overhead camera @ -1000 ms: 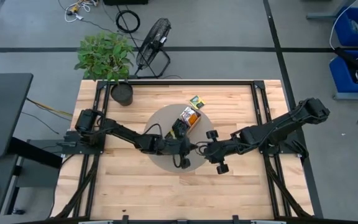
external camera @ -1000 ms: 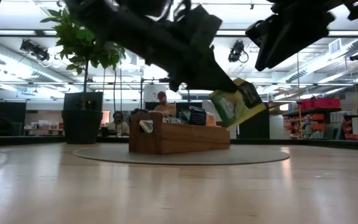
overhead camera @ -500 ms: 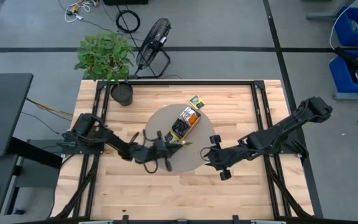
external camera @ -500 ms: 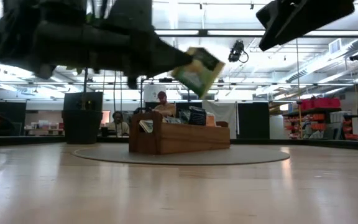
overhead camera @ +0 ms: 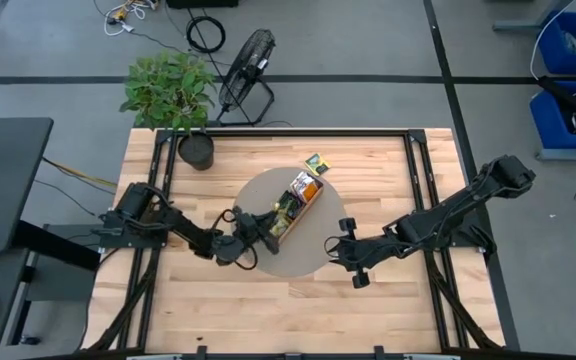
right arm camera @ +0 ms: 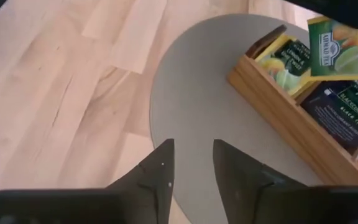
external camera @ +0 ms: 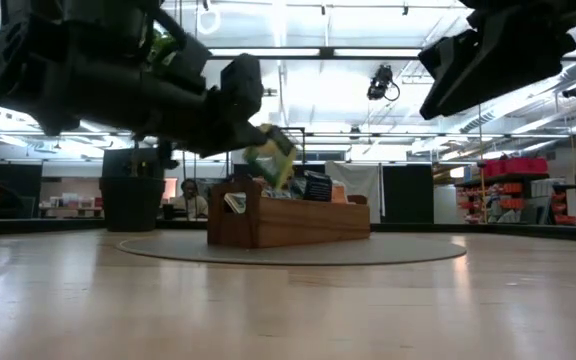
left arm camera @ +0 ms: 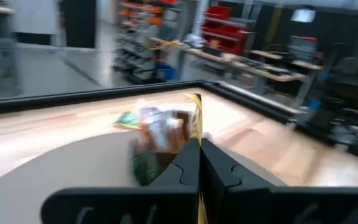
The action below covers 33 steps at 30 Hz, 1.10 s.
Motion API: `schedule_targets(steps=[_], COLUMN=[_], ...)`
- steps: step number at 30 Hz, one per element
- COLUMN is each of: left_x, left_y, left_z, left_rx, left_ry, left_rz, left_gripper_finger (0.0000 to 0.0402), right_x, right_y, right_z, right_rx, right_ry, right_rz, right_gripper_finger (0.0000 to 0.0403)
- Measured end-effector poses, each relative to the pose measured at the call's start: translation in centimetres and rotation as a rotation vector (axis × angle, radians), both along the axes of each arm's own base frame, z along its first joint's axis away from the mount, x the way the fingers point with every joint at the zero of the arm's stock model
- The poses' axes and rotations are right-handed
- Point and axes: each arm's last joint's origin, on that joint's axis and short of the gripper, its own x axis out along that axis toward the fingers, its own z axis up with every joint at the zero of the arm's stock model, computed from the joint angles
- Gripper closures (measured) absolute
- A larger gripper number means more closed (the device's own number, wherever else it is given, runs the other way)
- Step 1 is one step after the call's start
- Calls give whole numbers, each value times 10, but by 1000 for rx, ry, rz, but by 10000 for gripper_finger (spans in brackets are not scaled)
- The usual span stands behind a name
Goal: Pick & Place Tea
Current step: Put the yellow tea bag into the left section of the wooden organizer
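From above, the left gripper [overhead camera: 265, 224] hangs over the near-left end of the wooden tray [overhead camera: 302, 195], which sits on a round grey mat [overhead camera: 313, 255] in the middle of the table [overhead camera: 388, 310]. Its jaws are pressed together on a yellow-green tea packet [overhead camera: 286, 207]. The right gripper [overhead camera: 343, 250] waits over the right edge of the mat, apart from the tray. One more packet [overhead camera: 316, 161] lies on the table just beyond the tray's far end.

At table height, the held packet [external camera: 271, 158] hangs tilted in the air just above the tray [external camera: 288, 220].

The left wrist view shows the two fingers [left arm camera: 188, 165] closed on the packet's thin edge [left arm camera: 197, 118], the tray [left arm camera: 163, 134] ahead.

The right wrist view shows its fingers [right arm camera: 160, 171] parted with nothing between them, above the mat [right arm camera: 197, 118]; the tray [right arm camera: 291, 121] holds yellow-green and dark packets, and the held packet [right arm camera: 340, 38] hovers over them.
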Motion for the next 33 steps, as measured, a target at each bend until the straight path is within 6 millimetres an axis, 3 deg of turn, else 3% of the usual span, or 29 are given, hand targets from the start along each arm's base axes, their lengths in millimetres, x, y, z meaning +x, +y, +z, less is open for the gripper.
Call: schedule_targets(steps=[6,16,20,24,33], left_x=[-11,-20,-18,-16,0], left_y=[-9,-26,-29,-33,-32], left_z=[-5,-6,-2,15,34], left_rx=[-31,2,63,159,282], left_ry=[-27,-1,45,-9,-84], left_rz=[70,104,7,-159,-332], left_gripper_finger=[401,401,401,401,401], right_x=[-1,3,-1,-9,-20], right_y=[0,-1,-7,-15,-24], right_z=[-4,-11,-18,-28,-29], right_rx=[-19,-30,-10,23,101], right_ry=[-16,-265,-373,-477,-681], right_rz=[25,103,98,79,99], right_gripper_finger=[295,311,320,330,348])
